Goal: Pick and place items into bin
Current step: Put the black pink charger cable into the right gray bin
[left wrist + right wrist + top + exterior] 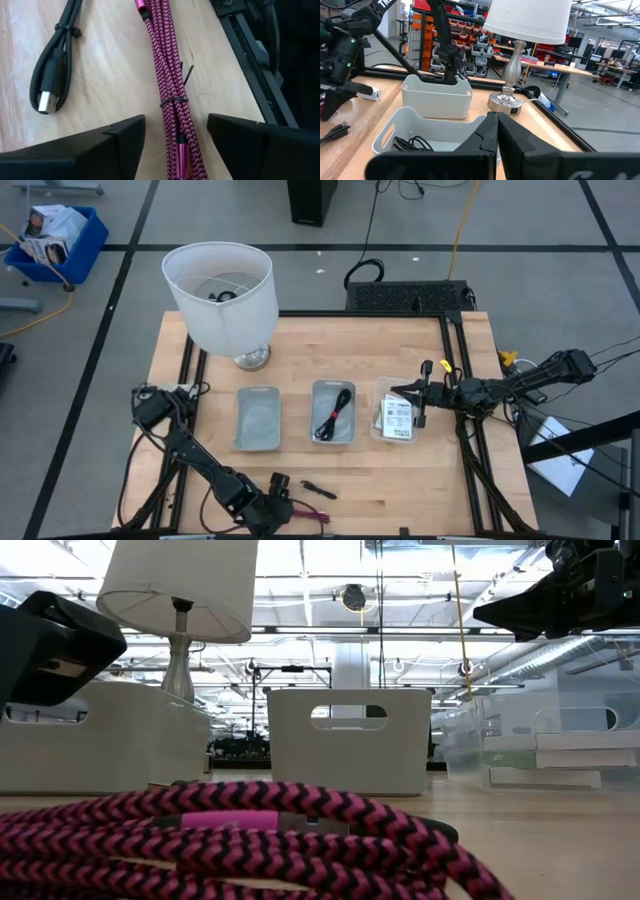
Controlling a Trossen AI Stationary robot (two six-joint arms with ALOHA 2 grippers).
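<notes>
A coiled red-magenta braided cable (170, 85) lies on the wood near the table's near edge (312, 516) and fills the foreground of the low view (220, 840). My left gripper (175, 145) is open just above it, one finger on each side of the bundle, not touching it (288, 507). A short black cable (50, 75) with a metal plug lies beside it (318, 490). My right gripper (495, 132) is shut and hovers over the clear bin (378, 432) that holds white packets (396, 416). Another black cable (334, 416) lies in the middle bin.
Three bins sit in a row mid-table: a grey left one (257, 442), the middle one (333, 388) and the clear right one. A big white lampshade lamp (222, 295) stands at the far left. A dark frame rail (255, 65) runs close beside the magenta cable.
</notes>
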